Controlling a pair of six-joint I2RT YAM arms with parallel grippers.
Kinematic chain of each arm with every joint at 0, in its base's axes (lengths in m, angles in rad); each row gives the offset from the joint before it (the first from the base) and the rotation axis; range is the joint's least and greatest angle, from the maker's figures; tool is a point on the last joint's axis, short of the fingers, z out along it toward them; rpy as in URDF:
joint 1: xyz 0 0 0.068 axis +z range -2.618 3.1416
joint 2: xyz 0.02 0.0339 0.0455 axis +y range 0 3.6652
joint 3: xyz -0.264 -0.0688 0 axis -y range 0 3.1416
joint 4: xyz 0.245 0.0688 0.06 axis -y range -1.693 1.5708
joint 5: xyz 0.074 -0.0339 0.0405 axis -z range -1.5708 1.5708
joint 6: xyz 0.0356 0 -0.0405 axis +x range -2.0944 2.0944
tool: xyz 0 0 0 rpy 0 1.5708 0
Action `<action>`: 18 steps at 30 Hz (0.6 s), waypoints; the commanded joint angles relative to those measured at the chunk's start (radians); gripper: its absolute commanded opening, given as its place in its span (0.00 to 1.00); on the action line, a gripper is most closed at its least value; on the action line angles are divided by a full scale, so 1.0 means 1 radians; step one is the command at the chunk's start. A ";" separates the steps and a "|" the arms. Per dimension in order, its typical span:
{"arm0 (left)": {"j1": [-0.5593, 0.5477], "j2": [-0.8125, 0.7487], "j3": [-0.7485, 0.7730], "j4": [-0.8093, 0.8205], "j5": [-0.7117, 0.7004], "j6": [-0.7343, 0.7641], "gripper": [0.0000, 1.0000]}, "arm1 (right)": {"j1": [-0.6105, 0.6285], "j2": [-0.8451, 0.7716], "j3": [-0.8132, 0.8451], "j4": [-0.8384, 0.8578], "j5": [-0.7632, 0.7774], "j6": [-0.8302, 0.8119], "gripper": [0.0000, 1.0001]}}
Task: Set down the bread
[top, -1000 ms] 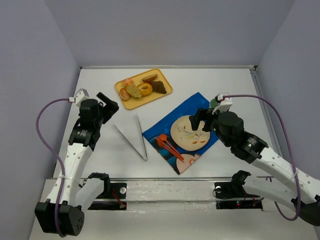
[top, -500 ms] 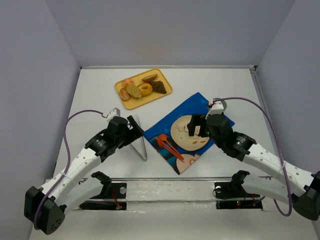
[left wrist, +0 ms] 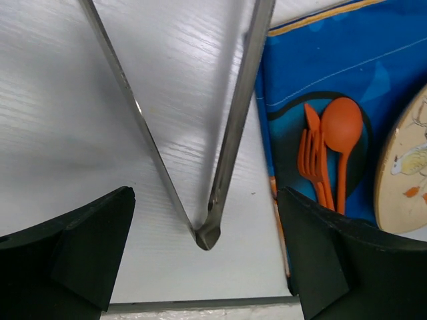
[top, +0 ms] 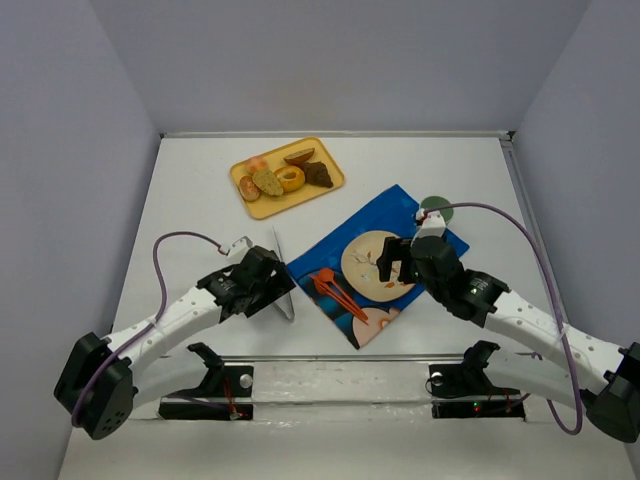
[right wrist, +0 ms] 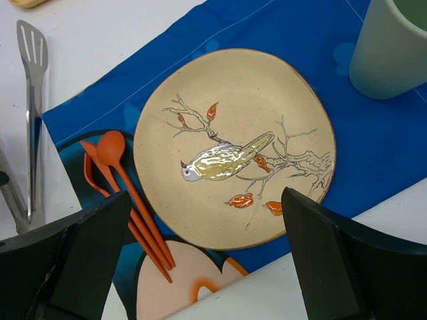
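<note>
The bread [top: 266,181], a tan speckled oval slice, lies on the yellow tray [top: 262,208] at the back of the table, beside a ring doughnut [top: 291,179] and a dark brown chunk [top: 319,174]. Metal tongs [top: 278,255] lie open on the white table, and their hinge [left wrist: 207,233] points at the near edge. My left gripper [top: 272,288] is low over the hinge end, open and empty, one finger on each side of the tongs [left wrist: 205,200]. My right gripper [top: 395,262] hovers open and empty over the beige bird plate [right wrist: 233,147].
The plate [top: 372,262] sits on a blue placemat [top: 335,238]. An orange spoon and fork [top: 335,290] lie left of the plate and show in both wrist views [left wrist: 327,153] [right wrist: 127,193]. A green cup [top: 433,207] [right wrist: 390,47] stands behind the plate. Walls enclose the table.
My left arm has swung down and right, from beside the tongs to over their hinge end. My right gripper has shifted slightly toward the near edge over the plate.
</note>
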 commanded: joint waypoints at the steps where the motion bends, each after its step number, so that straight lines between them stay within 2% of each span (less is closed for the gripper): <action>1: -0.004 0.059 0.031 0.000 -0.079 -0.021 0.99 | -0.001 -0.015 -0.007 0.017 0.039 -0.009 1.00; 5: -0.004 0.173 0.073 0.025 -0.091 0.044 0.99 | -0.001 -0.007 -0.011 0.020 0.046 -0.014 1.00; 9: -0.004 0.274 0.127 -0.038 -0.175 0.036 0.99 | -0.001 0.001 -0.016 0.023 0.048 -0.009 1.00; 16: 0.036 0.421 0.165 0.055 -0.160 0.111 0.99 | -0.001 0.001 -0.031 0.048 0.023 -0.009 1.00; 18: 0.052 0.452 0.183 0.028 -0.186 0.110 0.99 | -0.001 0.002 -0.033 0.046 0.034 -0.011 1.00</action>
